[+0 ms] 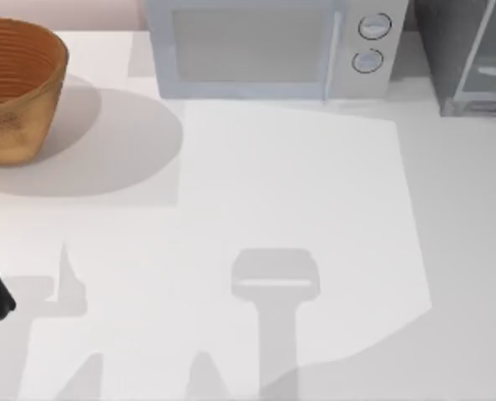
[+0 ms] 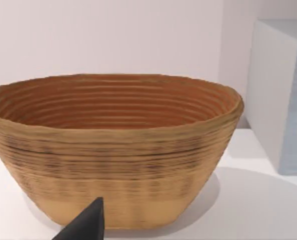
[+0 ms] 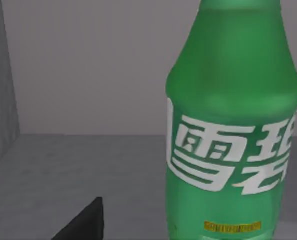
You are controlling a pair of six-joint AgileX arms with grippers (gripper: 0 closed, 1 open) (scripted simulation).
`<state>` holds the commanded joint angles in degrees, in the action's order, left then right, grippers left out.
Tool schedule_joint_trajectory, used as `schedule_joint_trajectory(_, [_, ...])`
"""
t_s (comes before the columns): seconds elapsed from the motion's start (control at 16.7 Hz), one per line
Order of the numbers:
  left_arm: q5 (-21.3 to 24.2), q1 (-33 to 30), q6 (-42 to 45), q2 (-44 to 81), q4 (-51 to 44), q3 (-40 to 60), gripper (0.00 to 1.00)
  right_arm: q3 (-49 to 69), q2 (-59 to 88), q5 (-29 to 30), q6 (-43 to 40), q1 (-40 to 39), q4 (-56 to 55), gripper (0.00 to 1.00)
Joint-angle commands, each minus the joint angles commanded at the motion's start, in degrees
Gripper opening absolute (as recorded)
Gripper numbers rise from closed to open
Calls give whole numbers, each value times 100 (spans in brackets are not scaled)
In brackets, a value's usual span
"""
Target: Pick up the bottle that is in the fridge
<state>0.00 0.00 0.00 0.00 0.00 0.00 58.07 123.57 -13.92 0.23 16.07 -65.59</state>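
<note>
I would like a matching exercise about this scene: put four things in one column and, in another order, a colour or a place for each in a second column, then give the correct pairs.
Things:
1. bottle
2. basket
3. microwave
4. fridge

Descriptions:
A. woven, tan, at the table's back left
B. light grey, two round knobs, at the back centre
C. bright green with a white printed label, standing upright on a grey floor
D. dark grey, pale door panel, at the back right

Pairs: 1-C, 2-A, 3-B, 4-D
</note>
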Motion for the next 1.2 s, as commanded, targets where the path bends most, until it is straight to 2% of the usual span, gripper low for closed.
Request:
schedule_joint_trajectory(0.18, [0,0,0,0,0,0,100,233,169,21,-2,-36,118,100])
schedule_joint_trajectory(0.54, [0,0,0,0,0,0,100,1569,829,180,-8,-187,746,100])
schedule_joint_trajectory(0.84, [0,0,0,0,0,0,100,1710,899,205,-9,-212,842,100])
schedule_joint_trajectory(1.2, [0,0,0,0,0,0,100,1710,899,205,-9,-212,842,55])
